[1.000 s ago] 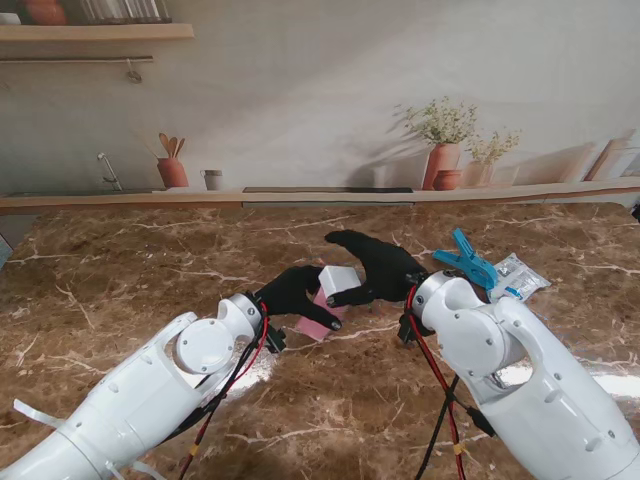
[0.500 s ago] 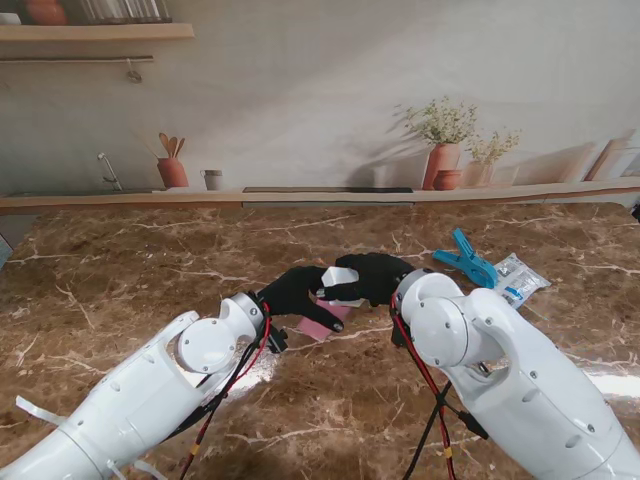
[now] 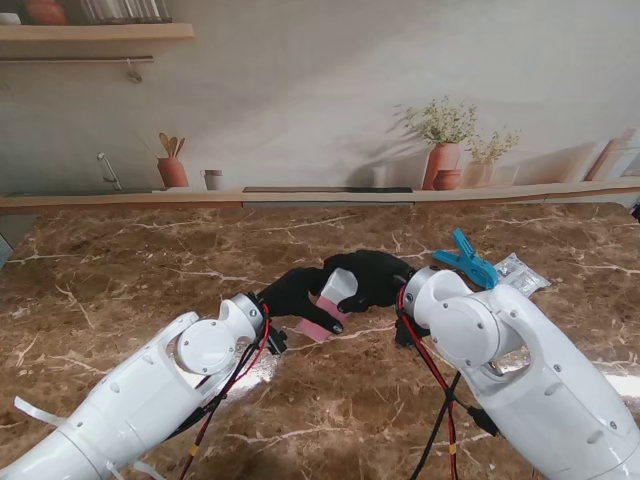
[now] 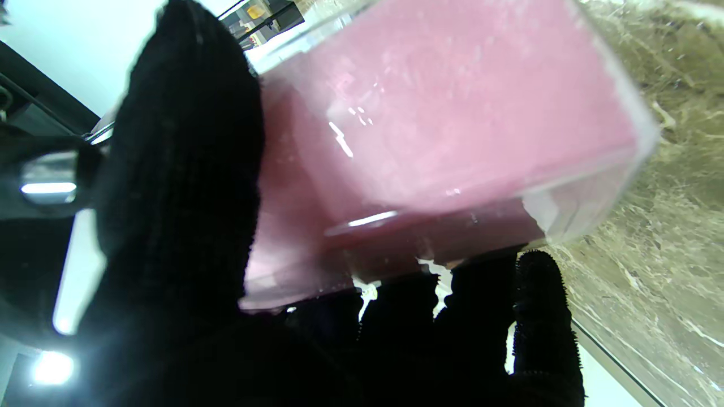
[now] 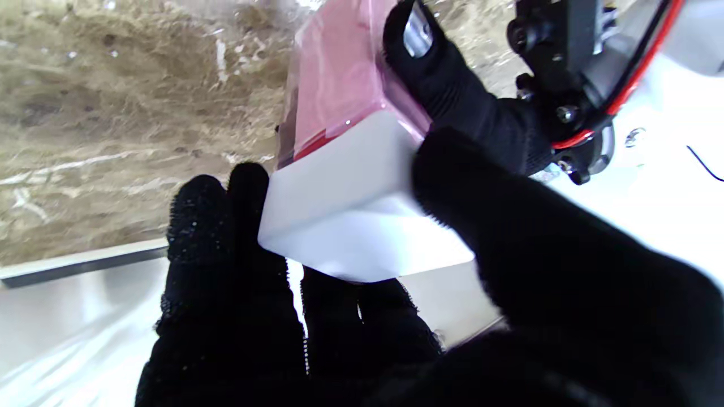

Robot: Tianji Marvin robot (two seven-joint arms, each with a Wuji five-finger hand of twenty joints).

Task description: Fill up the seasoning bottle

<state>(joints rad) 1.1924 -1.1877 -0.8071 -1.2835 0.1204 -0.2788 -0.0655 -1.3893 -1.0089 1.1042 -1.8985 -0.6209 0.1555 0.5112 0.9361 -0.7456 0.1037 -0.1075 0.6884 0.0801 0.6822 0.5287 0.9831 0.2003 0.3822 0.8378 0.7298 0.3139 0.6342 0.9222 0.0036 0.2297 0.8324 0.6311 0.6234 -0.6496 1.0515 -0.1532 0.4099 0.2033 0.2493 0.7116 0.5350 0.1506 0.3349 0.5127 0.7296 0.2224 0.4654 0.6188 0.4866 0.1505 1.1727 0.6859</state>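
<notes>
The seasoning bottle point(image 3: 325, 318) is a clear square box of pink powder with a white lid point(image 3: 340, 286), held tilted above the marble table point(image 3: 120, 270) near its middle. The left hand point(image 3: 292, 292) clamps its body; the right hand point(image 3: 372, 277), now curled further over, grips the lid.

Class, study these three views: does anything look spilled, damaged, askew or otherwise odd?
Nothing is spilled or broken. The pink seasoning bottle is tilted rather than upright, but the left hand holds it that way while the right hand grips its white lid. The blue clip and clear packet lie undisturbed on the table.
</notes>
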